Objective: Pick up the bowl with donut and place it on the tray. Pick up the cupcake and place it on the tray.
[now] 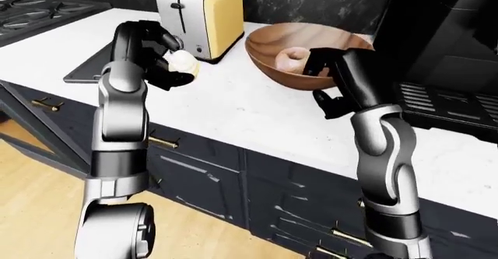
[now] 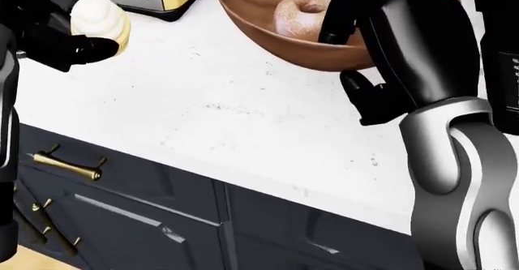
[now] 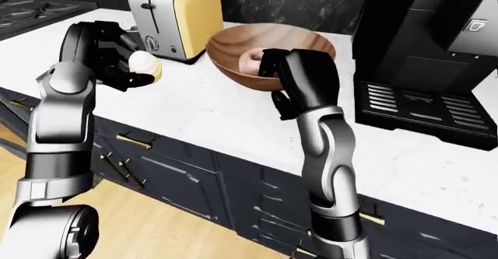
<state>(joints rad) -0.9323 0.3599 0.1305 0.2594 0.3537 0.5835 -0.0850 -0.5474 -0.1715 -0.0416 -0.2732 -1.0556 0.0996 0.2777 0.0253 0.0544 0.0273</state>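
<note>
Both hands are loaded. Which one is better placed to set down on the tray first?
Left, likely. The left hand holds the white-frosted cupcake right beside the dark flat tray, while the right hand grips the wooden bowl farther right, beyond the toaster.

One wooden bowl, one donut inside it, one cupcake, one toaster, one dark tray, one coffee machine, two robot hands, left and right.
</note>
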